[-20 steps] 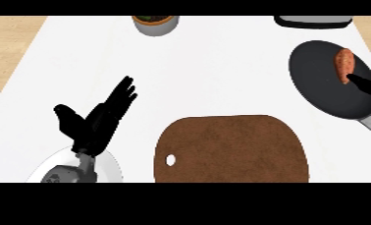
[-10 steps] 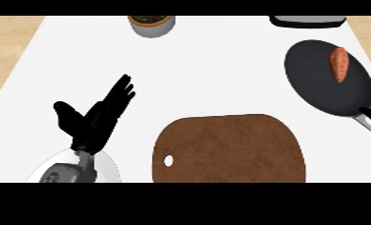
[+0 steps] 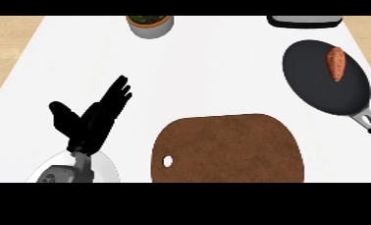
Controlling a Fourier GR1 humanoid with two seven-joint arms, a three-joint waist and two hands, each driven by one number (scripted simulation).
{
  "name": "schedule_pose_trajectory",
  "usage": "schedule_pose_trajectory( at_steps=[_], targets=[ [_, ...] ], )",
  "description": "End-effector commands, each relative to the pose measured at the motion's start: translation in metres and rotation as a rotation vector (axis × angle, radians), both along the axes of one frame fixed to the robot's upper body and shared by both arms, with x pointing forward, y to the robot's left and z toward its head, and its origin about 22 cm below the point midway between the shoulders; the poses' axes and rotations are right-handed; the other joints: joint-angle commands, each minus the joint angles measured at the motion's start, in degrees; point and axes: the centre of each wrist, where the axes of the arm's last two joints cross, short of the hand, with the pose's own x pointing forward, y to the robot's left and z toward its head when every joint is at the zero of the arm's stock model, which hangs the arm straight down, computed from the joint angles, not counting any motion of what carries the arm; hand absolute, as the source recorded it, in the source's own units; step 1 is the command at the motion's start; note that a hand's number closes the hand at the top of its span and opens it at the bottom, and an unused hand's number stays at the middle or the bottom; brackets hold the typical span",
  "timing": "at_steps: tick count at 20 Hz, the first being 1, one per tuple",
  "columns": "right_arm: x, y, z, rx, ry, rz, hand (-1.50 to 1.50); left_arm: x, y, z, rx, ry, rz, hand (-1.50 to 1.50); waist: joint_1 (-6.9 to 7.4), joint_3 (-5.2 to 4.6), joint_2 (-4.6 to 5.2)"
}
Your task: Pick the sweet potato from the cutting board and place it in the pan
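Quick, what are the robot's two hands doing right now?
Left hand: open, fingers straight, holding nothing, at the lower left.
Right hand: not in view.

An orange sweet potato (image 3: 336, 63), long and tapered, lies lengthwise inside a black round pan (image 3: 319, 89) at the right of the white worktop. The pan's handle runs off toward the lower right edge. A brown cutting board (image 3: 228, 149) with rounded corners and a small hole near its left end lies bare at the lower middle.
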Motion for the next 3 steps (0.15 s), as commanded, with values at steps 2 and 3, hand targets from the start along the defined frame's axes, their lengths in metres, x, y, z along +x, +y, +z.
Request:
schedule_pose_trajectory(
  at_steps=[2, 3],
  targets=[
    [-0.013, -0.003, -0.005, -0.006, 0.017, 0.045, -1.5, -0.013, 0.014, -0.013, 0.003, 0.013, -0.009, 0.0, 0.02, -0.03, -0.05],
    [-0.021, -0.011, 0.0, 0.001, 0.014, 0.047, -1.5, -0.008, -0.007, 0.004, -0.012, 0.01, 0.012, 0.0, -0.19, -0.05, -0.14]
  ],
)
